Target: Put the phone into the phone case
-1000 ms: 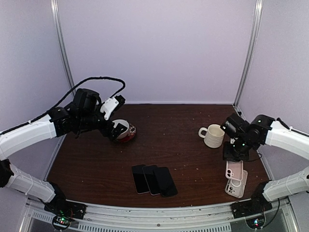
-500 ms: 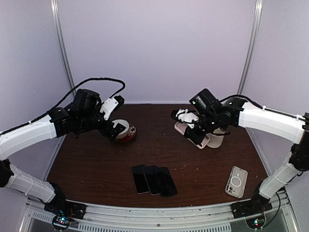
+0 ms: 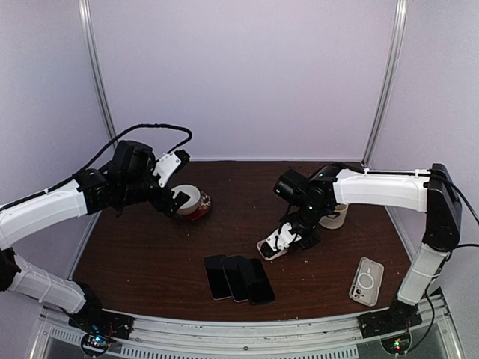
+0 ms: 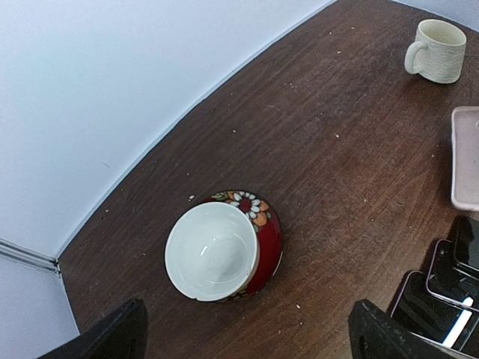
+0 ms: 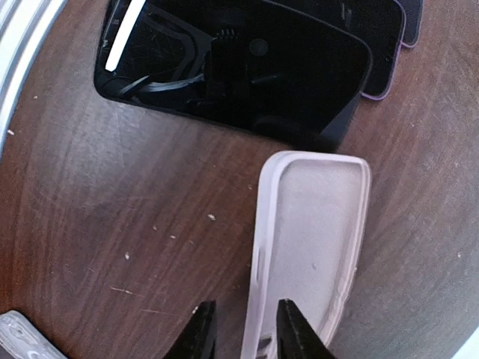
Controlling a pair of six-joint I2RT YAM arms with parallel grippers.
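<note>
Three dark phones (image 3: 239, 278) lie side by side near the table's front; the right wrist view shows a black one (image 5: 239, 67) and a purple-edged one (image 5: 378, 30). A pink phone case (image 3: 271, 247) lies hollow side up on the table just right of them. My right gripper (image 3: 285, 238) hangs low over the case's (image 5: 318, 239) near end. Its jaws are slightly parted astride the case's left rim, with a gap beside the rim. My left gripper (image 3: 178, 198) hovers wide open above a bowl (image 4: 221, 250), holding nothing.
A red flowered bowl (image 3: 193, 203) with a white inside sits at the back left. A cream mug (image 3: 334, 215) stands behind the right arm. A second, clear case (image 3: 366, 281) lies at the front right, near the table's edge.
The right arm carried the pink case from the right side, over the mug, down to the table beside the phones. Its jaws have parted a little. The left arm has not moved.
</note>
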